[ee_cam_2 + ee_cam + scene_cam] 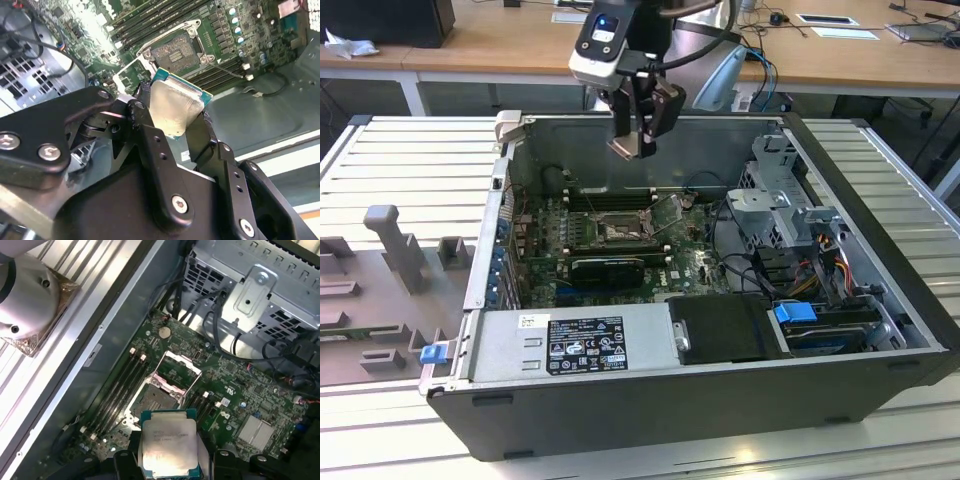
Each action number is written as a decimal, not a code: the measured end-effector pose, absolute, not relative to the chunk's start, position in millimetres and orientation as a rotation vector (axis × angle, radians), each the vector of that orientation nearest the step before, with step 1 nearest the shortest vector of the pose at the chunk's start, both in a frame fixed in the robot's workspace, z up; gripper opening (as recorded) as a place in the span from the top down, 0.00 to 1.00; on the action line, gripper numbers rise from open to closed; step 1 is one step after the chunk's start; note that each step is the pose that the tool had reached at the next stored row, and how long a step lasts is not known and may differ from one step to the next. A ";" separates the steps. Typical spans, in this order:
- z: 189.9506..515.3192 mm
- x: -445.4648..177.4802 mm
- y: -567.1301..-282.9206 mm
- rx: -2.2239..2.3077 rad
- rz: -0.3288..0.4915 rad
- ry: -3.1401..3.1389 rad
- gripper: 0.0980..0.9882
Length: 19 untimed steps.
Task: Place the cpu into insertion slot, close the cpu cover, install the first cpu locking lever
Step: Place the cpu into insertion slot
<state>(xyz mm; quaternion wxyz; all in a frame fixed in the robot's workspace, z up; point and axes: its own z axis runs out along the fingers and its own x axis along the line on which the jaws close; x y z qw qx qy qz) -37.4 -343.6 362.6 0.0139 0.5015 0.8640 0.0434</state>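
The cpu (167,442) shows print in first wrist view, jaws apparently clamping it.

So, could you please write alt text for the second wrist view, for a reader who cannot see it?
The black gripper holds a small square silver-grey chip with green rim above the uncovered, silver-framed square socket on a green motherboard.

Ribbed alu. table (905,190) carried open PC case (700,410) at frame centre; grey jig w/ upright blocks (392,245) lay mid-left.
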 end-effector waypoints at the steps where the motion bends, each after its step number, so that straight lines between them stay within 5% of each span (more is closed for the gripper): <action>1: 361.6 -37.4 -343.6 1.583 0.135 2.677 0.52; 19: 336.0 -37.4 -343.6 2.067 0.122 2.304 0.52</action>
